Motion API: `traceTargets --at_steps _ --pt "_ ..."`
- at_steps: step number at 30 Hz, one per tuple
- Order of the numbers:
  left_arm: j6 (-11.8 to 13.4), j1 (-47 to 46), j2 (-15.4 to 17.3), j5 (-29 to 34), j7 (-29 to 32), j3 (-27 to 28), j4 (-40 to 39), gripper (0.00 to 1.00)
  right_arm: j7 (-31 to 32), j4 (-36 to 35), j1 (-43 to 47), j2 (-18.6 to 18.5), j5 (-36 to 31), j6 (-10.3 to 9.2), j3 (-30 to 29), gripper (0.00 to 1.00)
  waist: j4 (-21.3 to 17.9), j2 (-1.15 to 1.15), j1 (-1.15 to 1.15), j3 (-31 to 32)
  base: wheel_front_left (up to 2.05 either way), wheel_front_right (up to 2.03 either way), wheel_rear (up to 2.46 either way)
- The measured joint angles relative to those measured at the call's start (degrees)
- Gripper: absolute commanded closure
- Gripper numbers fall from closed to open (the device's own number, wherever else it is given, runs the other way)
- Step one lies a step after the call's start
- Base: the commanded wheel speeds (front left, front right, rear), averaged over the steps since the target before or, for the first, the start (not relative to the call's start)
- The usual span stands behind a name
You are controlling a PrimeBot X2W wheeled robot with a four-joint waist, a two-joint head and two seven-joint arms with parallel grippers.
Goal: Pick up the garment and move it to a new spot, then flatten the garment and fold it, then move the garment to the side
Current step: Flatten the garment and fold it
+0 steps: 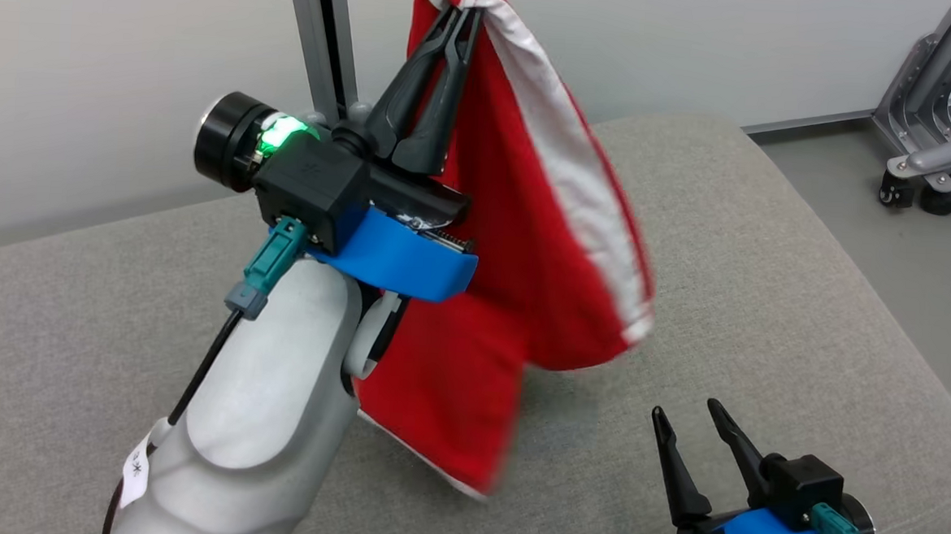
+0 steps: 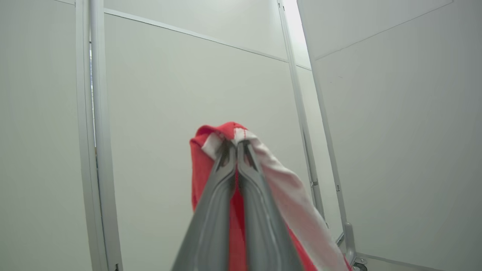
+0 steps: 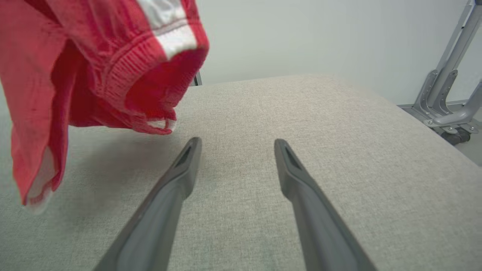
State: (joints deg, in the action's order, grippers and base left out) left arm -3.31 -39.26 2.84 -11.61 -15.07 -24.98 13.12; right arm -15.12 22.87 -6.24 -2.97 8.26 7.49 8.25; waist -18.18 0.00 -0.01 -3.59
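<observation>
The left fingers (image 1: pixel 455 30) pinch the red garment (image 1: pixel 519 220) tight and hold it high over the grey table (image 1: pixel 768 274). The right fingers (image 1: pixel 671 464) are wide apart, holding nothing.

Head looks down; both wrist views share the garment (image 3: pixel 94 75).

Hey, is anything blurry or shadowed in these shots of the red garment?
Head view: the garment smears at its lower and right edges, which is motion blur; a green light glows near the left claw. Right wrist view: the garment casts a soft shadow on the grey cushion. Left wrist view: the left claw, shut on the garment, looks soft near the lens.
</observation>
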Motion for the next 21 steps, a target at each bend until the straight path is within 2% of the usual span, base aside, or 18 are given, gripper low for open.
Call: traceTargets --at_steps 4,12,16,21 --pt "1.2 3.0 0.0 -0.4 0.0 1.1 2.0 1.0 0.0 -0.5 0.6 0.0 0.5 0.0 -0.6 0.0 1.0 0.0 0.0 0.5 0.0 0.0 0.0" --pt "-0.9 21.4 3.5 0.6 0.0 4.8 7.1 1.0 0.0 -1.3 0.7 0.0 -0.3 0.0 -1.6 0.0 5.8 0.0 0.01 0.2 0.0 0.0 0.0" --pt "-1.4 29.0 4.1 0.6 0.0 8.0 9.8 1.0 0.0 -1.4 0.6 0.1 -1.3 0.0 -1.9 0.0 8.5 0.0 0.01 -0.1 0.0 0.0 0.0" --pt "-0.7 32.4 3.4 0.4 0.0 12.6 15.9 1.0 0.0 -1.4 0.5 0.1 -1.6 0.0 -1.9 0.0 11.2 0.0 0.01 -0.5 0.0 0.0 0.0"
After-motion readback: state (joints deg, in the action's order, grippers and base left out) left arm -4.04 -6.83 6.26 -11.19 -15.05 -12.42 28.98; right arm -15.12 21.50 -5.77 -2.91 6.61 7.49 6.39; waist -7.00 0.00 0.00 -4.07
